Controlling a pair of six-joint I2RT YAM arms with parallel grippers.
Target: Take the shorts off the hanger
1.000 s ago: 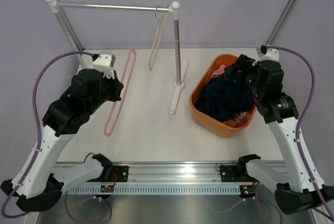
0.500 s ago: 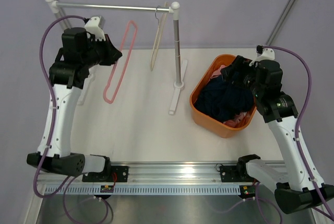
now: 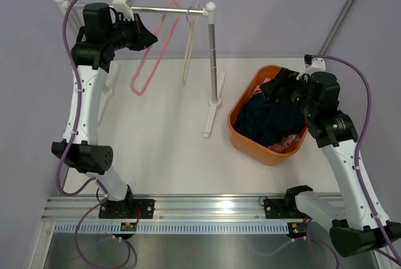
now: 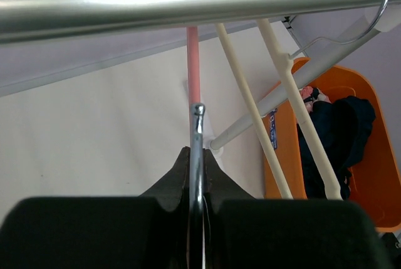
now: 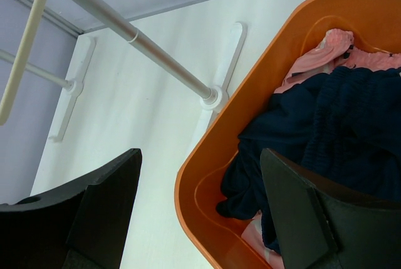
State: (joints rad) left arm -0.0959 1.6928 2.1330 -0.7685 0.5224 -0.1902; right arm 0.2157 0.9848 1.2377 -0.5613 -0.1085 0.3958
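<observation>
- The navy shorts [image 3: 269, 121] lie crumpled in an orange basket [image 3: 263, 155] on the right side of the white worktop [image 3: 175, 156].
- The dark heap runs roughly along the basket's length, from its far end towards its near end. It is too bunched to tell which way the waistband points.
- The pink shorts [image 5: 326, 52] are in the same basket, mostly under the navy pair, showing at the far end and again at the near rim.
- The right pincer [image 3: 276, 87] hovers over the far end of the basket, its fingers spread wide and gripping nothing.
- The left pincer [image 3: 149, 40] is raised beside the metal rail [image 3: 163, 10], clenched on the wire hook of a bare pink hanger [image 4: 193, 62].
- The pink hanger slants down and to the left from the rail; whether it touches the rail is unclear.
- A cream hanger [image 3: 188, 56] hangs on the rail just to the right of the pink one.
- Half a second ago the left arm held the pink hanger lower, below the rail; a second ago it was a little lower still, well above the worktop.
- The shorts and basket lie as they did then, and the right arm has barely shifted.
</observation>
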